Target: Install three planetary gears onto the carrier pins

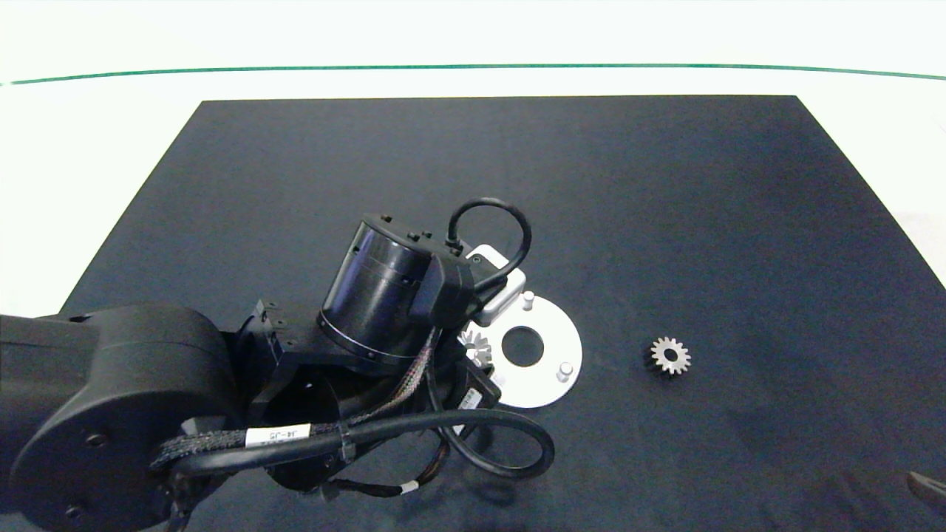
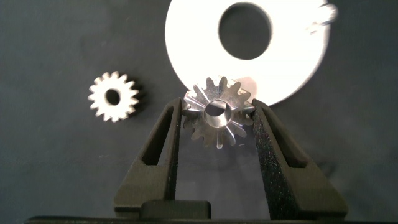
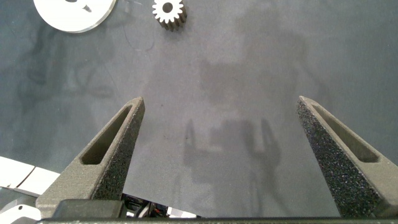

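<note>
My left gripper (image 2: pixel 217 107) is shut on a silver planetary gear (image 2: pixel 217 124), which is tilted at the near rim of the white carrier disc (image 2: pixel 292 68). In the head view that gear (image 1: pixel 477 347) peeks out from under the left arm at the disc's (image 1: pixel 543 391) left side. Two carrier pins (image 1: pixel 528 299) (image 1: pixel 565 369) stand bare; any third pin is hidden. A second gear (image 2: pixel 114 96) lies flat on the mat beside the left fingers. Another gear (image 1: pixel 670 356) lies right of the disc. My right gripper (image 3: pixel 224 155) hangs open over bare mat, far from that gear (image 3: pixel 168 10).
A dark mat (image 1: pixel 665 222) covers the table, with a white surface and a green line (image 1: pixel 473 66) beyond it. The left arm and its looped cables (image 1: pixel 510 443) cover the mat's near left part. Open mat lies to the right and behind the disc.
</note>
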Controlling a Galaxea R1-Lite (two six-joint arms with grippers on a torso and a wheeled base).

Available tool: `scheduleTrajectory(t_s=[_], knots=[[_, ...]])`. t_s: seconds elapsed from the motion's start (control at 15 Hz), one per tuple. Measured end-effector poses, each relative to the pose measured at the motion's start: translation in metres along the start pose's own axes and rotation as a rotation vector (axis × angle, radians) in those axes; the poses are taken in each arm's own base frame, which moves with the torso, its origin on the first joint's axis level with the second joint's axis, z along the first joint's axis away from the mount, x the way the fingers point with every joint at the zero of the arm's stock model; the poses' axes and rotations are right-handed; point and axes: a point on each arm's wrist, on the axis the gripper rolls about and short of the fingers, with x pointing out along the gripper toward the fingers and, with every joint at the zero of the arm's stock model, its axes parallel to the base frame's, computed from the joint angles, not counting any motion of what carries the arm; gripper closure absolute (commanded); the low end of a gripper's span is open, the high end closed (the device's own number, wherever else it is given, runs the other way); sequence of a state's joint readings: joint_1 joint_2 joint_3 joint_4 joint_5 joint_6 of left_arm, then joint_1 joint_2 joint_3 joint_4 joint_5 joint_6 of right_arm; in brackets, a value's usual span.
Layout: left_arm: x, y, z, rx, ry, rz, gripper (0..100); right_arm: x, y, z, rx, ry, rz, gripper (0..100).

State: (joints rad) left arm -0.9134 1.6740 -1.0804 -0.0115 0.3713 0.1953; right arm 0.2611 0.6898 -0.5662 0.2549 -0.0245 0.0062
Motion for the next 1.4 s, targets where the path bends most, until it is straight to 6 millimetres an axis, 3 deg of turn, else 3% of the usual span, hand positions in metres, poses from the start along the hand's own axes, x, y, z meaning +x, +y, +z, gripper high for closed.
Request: scheduleTrajectory(t_s=[1.4], knots=[[0.016, -0.006, -0.001, 0.004, 0.018, -0.004, 100, -0.001, 0.0, 0.0, 0.0, -0.006, 0.001, 0]])
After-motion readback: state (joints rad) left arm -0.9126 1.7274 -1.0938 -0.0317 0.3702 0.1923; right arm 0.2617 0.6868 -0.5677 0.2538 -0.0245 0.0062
